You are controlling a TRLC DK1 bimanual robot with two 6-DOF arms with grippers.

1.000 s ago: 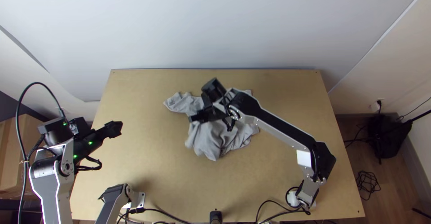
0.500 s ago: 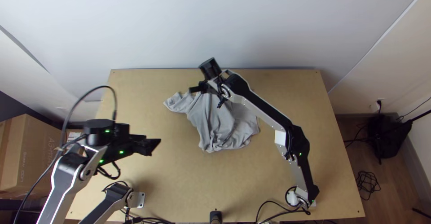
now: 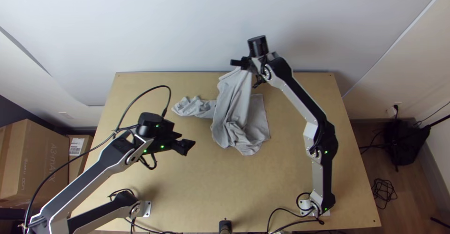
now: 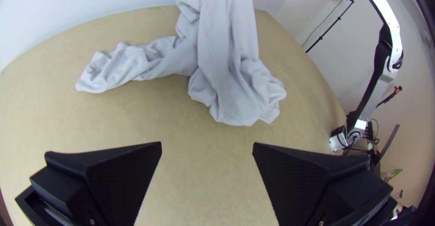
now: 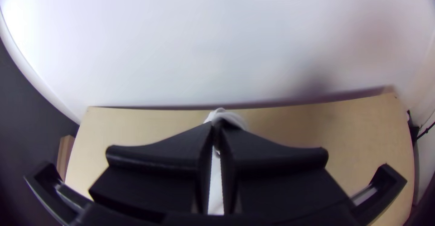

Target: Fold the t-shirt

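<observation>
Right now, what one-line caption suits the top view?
Right gripper holds part of the t-shirt raised; open left gripper hovers.

The plain grey t-shirt (image 3: pixel 232 105) hangs from one raised part, possibly an edge, its rest bunched on the wooden table (image 3: pixel 262 187).

T-shirt (image 3: pixel 236 105): on the table (image 3: pixel 201 182), one part raised near the table's far edge; wall (image 3: pixel 211 23): behind the table; large box (image 3: pixel 40 159), small box (image 3: pixel 77 147): left of the table; cable (image 3: pixel 384 190): on the floor, right of the table
</observation>
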